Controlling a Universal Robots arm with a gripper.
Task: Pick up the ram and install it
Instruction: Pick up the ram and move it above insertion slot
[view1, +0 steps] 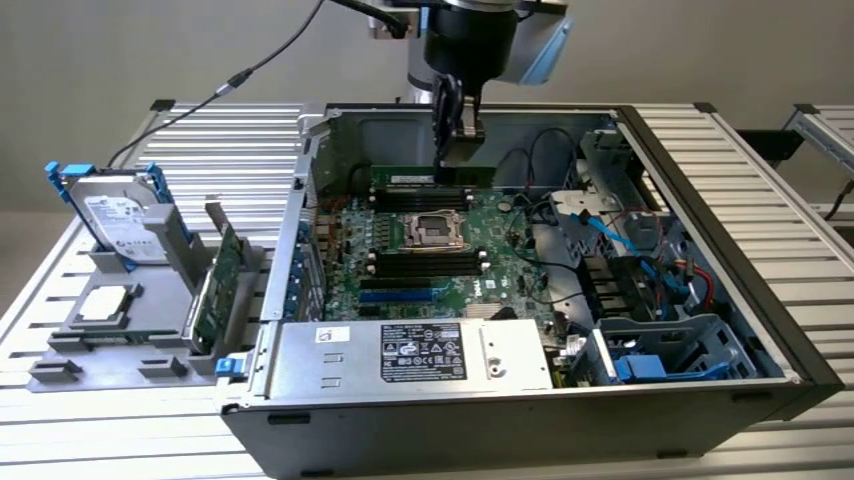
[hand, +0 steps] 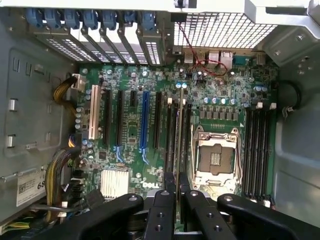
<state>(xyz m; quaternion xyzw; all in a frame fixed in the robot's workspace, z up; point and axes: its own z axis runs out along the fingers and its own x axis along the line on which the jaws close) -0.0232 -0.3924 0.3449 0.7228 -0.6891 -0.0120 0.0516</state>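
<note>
The ram (view1: 430, 177) is a long thin green stick. It hangs level well above the memory slots (view1: 424, 198) on the near side of the CPU socket (view1: 427, 228), inside the open computer case (view1: 707, 170). My gripper (view1: 454, 150) reaches straight down from above and is shut on the stick's top edge, near its middle. In the wrist view the ram (hand: 178, 130) is edge-on, running between my two black fingers (hand: 165, 200) along the black slots next to the CPU socket (hand: 215, 160). My gripper (hand: 178, 192) is closed on it there.
A grey holder (view1: 80, 350) at the exterior view's left carries a silver hard drive with blue rails (view1: 114, 215), a green expansion card (view1: 220, 290) and a small square chip (view1: 107, 305). The power supply (view1: 414, 355) and blue cables (view1: 627, 240) crowd the case.
</note>
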